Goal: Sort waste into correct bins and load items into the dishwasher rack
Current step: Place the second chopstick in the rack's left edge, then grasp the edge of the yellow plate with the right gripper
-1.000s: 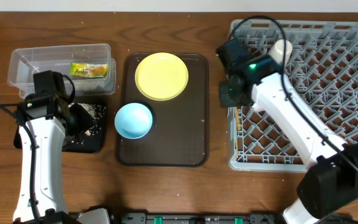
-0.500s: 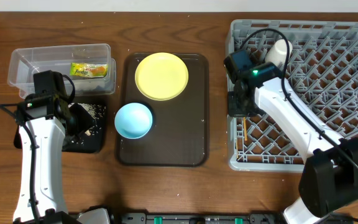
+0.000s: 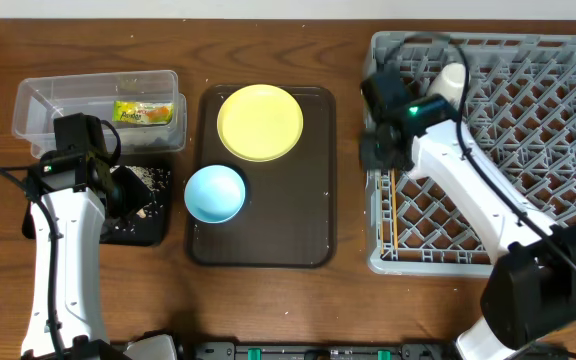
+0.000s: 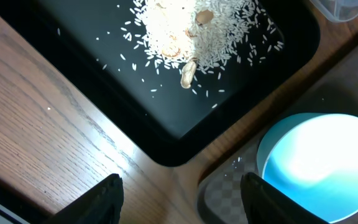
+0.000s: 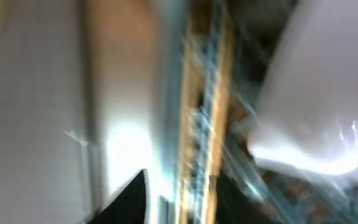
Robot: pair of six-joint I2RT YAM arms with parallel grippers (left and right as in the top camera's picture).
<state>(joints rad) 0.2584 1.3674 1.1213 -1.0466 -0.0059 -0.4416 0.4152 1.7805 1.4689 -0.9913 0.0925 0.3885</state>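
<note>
The grey dishwasher rack fills the right side. The wooden chopsticks lie flat in its left column, and a small white cup stands at its back. My right gripper hovers over the chopsticks' far end. Its wrist view is blurred, with the jaws apart and the chopsticks below. My left gripper is open and empty over the black tray, which holds rice scraps. The wrapper lies in the clear box. No white bowl shows.
A dark brown serving tray in the middle holds the yellow plate and the light blue bowl. The bowl also shows in the left wrist view, beside the black tray's corner. Bare wooden table lies along the front.
My right gripper carried the chopsticks from the rack's left edge into the rack, and is now opening above them. The left arm has not moved.
</note>
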